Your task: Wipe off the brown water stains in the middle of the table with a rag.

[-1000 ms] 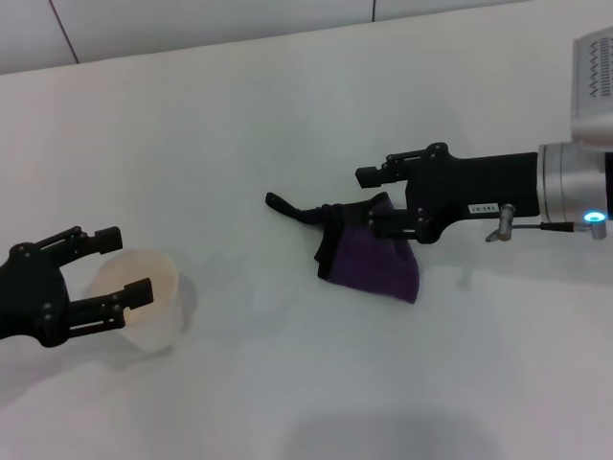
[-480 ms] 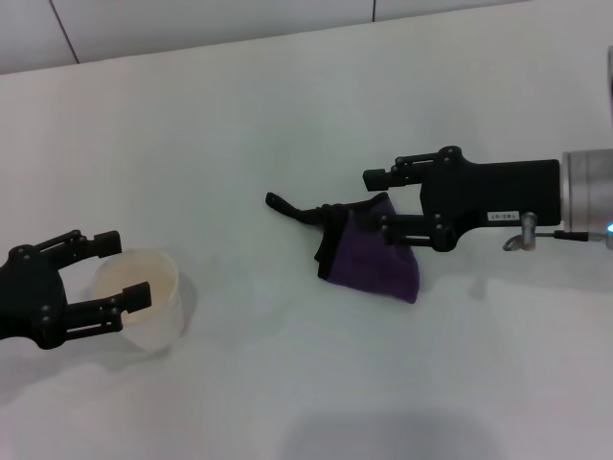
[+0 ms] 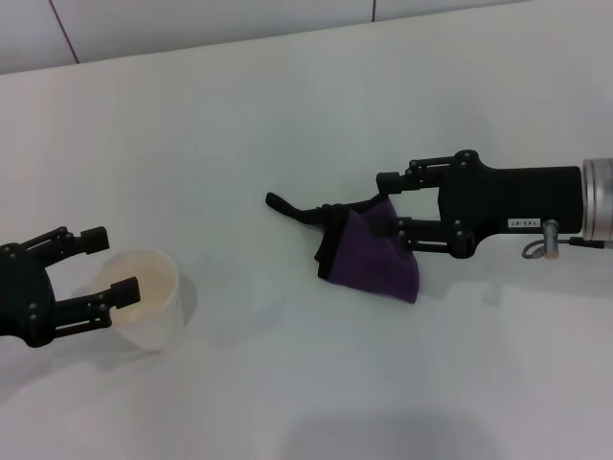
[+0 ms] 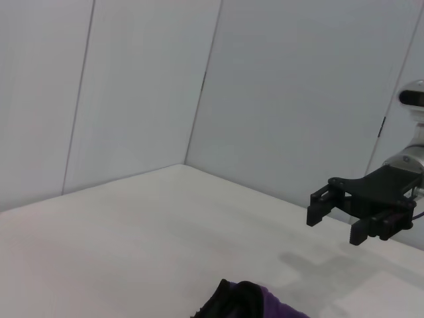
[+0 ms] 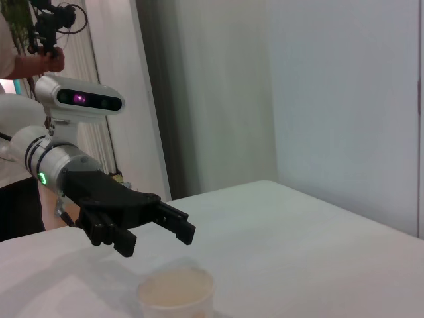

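The dark purple rag (image 3: 369,259) lies bunched on the white table (image 3: 287,115) near the middle, with its black loop trailing to the left. It also shows in the left wrist view (image 4: 255,301). My right gripper (image 3: 391,203) is open and empty, and its fingertips reach over the rag's right edge. It shows open in the left wrist view too (image 4: 336,222). My left gripper (image 3: 110,261) is open at the left edge, with its fingers beside the cream-white paper cup (image 3: 144,297). No brown water stains show in any view.
In the right wrist view the paper cup (image 5: 175,291) stands just below my left gripper (image 5: 159,240). A pale wall runs behind the table's far edge. A person stands at the far side of the room.
My right gripper has drawn back to the right, staying open; the rag has not moved. My left gripper has barely moved and stays beside the cup.
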Available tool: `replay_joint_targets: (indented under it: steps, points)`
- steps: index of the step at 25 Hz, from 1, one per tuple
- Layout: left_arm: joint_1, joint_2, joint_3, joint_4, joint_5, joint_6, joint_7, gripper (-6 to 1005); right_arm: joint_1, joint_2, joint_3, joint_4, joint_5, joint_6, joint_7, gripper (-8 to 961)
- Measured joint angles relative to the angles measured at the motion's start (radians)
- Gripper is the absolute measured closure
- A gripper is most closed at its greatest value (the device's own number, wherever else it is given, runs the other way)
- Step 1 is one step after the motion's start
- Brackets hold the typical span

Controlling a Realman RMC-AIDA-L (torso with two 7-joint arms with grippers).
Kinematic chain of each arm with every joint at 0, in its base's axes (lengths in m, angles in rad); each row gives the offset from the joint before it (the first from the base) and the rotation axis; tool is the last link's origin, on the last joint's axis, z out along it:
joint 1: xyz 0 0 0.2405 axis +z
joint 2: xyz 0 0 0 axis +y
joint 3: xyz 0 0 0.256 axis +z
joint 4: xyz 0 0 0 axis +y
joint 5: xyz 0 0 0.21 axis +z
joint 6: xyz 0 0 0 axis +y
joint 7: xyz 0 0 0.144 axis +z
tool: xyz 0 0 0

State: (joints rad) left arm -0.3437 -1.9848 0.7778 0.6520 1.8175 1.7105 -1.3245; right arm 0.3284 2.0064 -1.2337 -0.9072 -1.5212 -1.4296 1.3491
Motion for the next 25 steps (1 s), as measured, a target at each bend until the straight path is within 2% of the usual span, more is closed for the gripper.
replay_joint_targets:
  steps: [9, 25]
  points:
    - [0.003, -0.003, -0.014, 0.0, -0.001, 0.004, 0.011, 111, 0.011, -0.001, 0.086, 0.068, 0.006, -0.066, -0.042, 438]
    - [0.0, -0.006, -0.014, 0.0, -0.003, 0.001, 0.012, 111, 0.018, -0.002, 0.092, 0.081, 0.002, -0.063, -0.05, 438]
